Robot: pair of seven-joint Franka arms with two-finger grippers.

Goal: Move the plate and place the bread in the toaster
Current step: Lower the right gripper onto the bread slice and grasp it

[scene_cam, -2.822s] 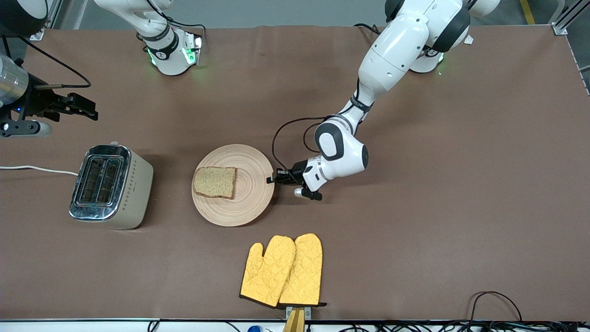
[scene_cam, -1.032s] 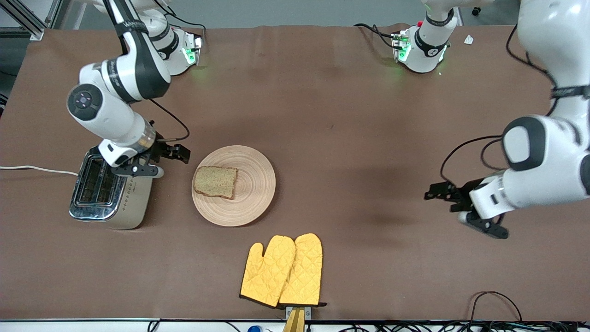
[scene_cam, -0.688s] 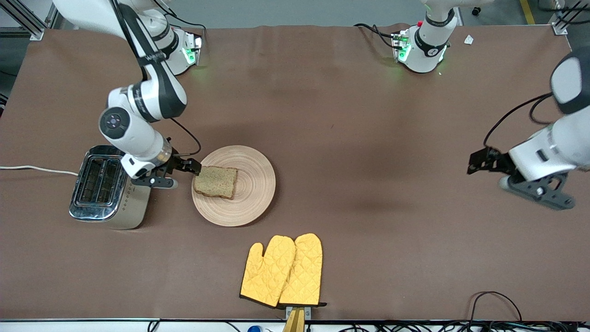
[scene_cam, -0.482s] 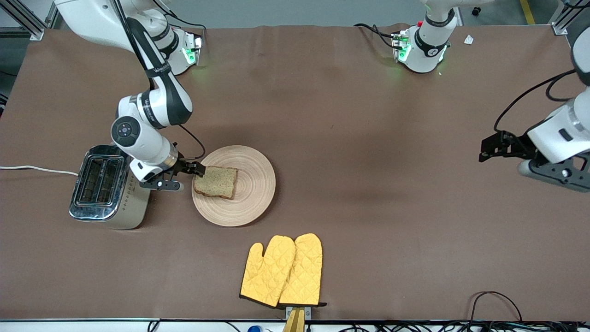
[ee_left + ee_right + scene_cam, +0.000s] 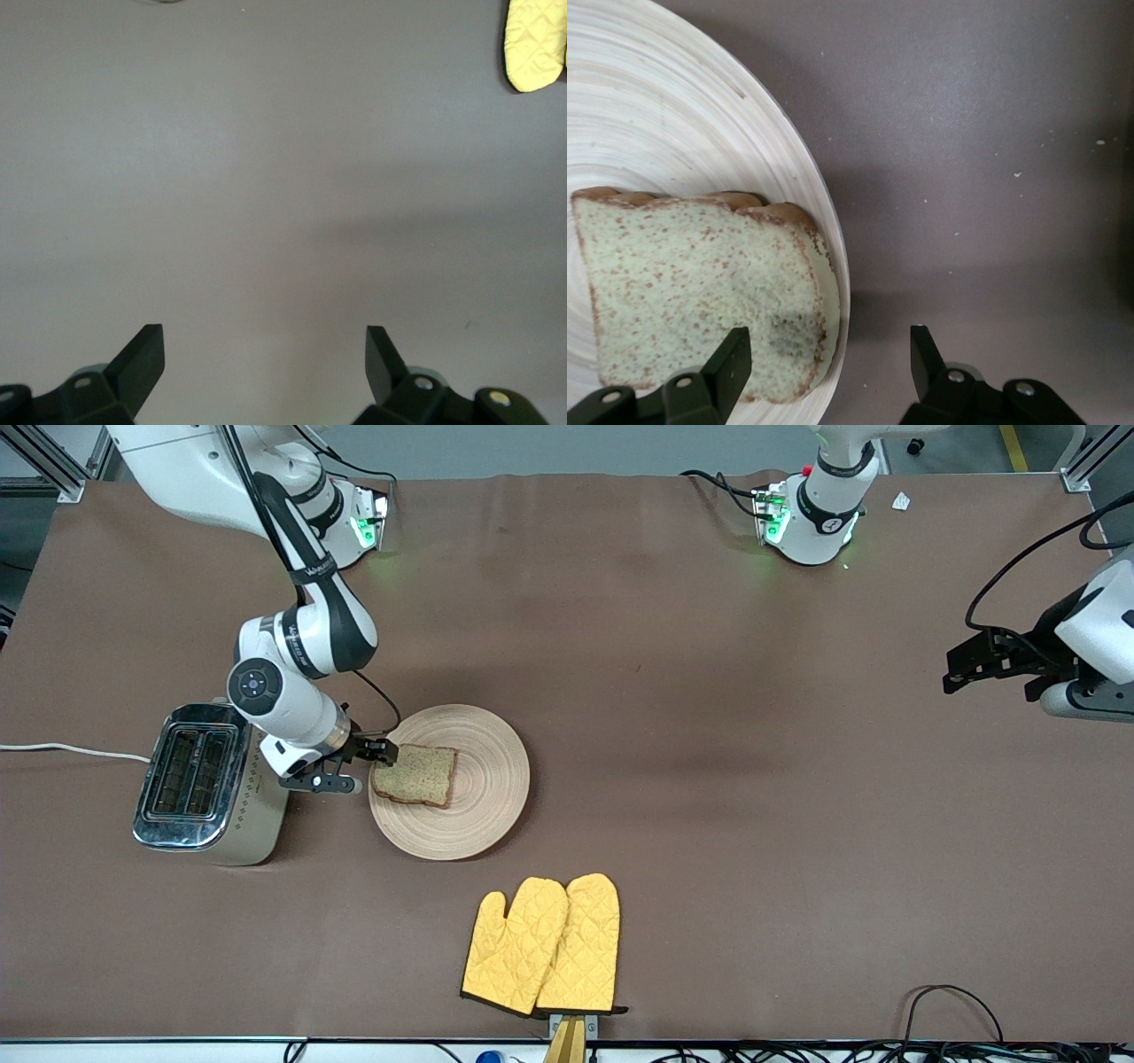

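The right gripper (image 5: 388, 755) sits low at the plate's (image 5: 478, 815) nine-o'clock rim, its fingers (image 5: 726, 363) spread apart with one over the bread's (image 5: 415, 774) crust edge and the other over bare table (image 5: 709, 824) just off the rim, gripping nothing. The bread lies flat on the plate toward nine o'clock of its centre, and the toaster (image 5: 208, 784) stands just beside the plate at nine o'clock, toward the right arm's end of the table. The left gripper (image 5: 974, 664) waits with fingers (image 5: 142, 354) wide and empty over bare table at the left arm's end, well apart from the yellow oven mitts (image 5: 542, 946) lying at five o'clock of the plate.
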